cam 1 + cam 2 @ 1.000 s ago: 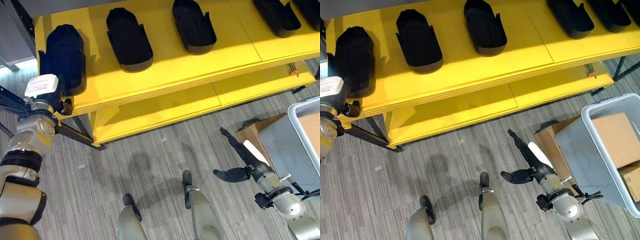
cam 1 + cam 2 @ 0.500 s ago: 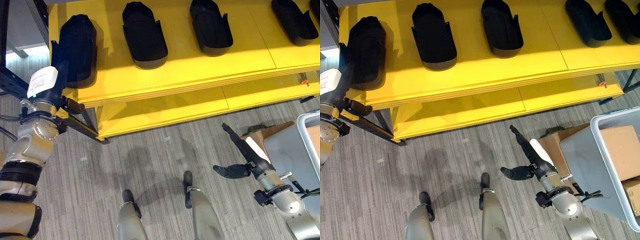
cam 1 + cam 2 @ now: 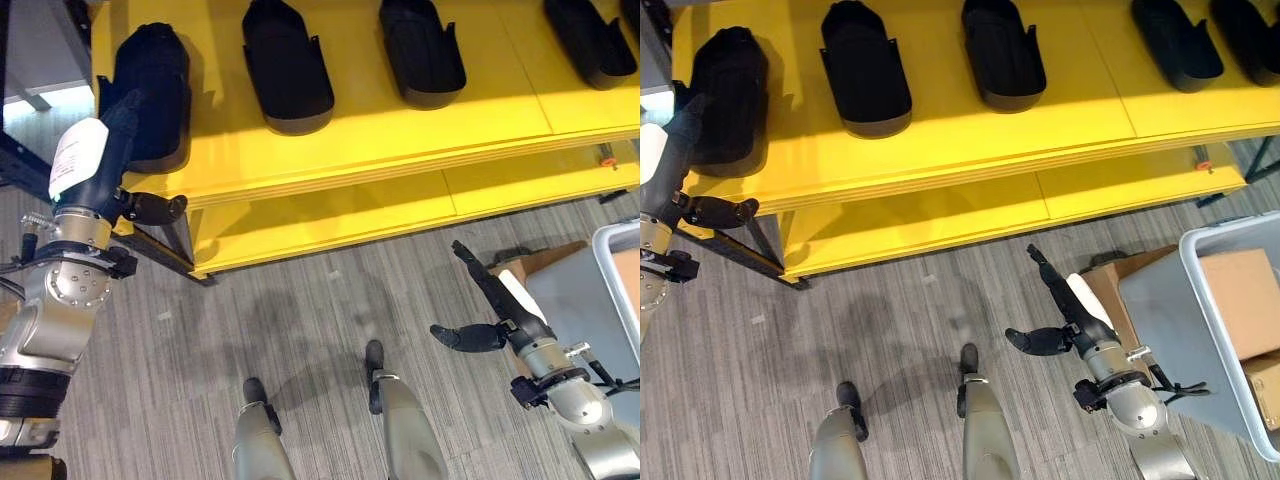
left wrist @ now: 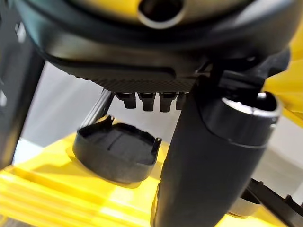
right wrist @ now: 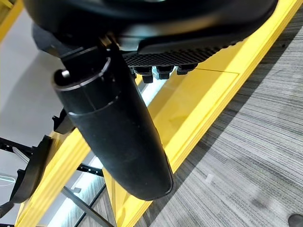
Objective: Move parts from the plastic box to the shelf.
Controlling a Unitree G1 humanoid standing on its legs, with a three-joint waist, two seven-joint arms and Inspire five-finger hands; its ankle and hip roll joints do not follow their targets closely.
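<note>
Black parts (image 3: 288, 65) sit in a row on the yellow shelf (image 3: 400, 140) across the frame's top. Left hand (image 3: 100, 165), fingers straight, moves in the air by the leftmost part (image 3: 155, 95) at the shelf's edge. Right hand (image 3: 490, 310) hangs open over bare floor (image 3: 300, 320), beside the plastic box (image 3: 1200, 330) at lower right.

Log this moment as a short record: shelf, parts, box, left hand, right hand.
shelf: yellow shelf, two levels
parts: black parts in a row on the top level; leftmost part at the shelf's left end
box: grey plastic box on the floor at right, cardboard boxes inside
left hand: left hand open, by the leftmost part
right hand: right hand open, holding nothing, above the floor
</note>
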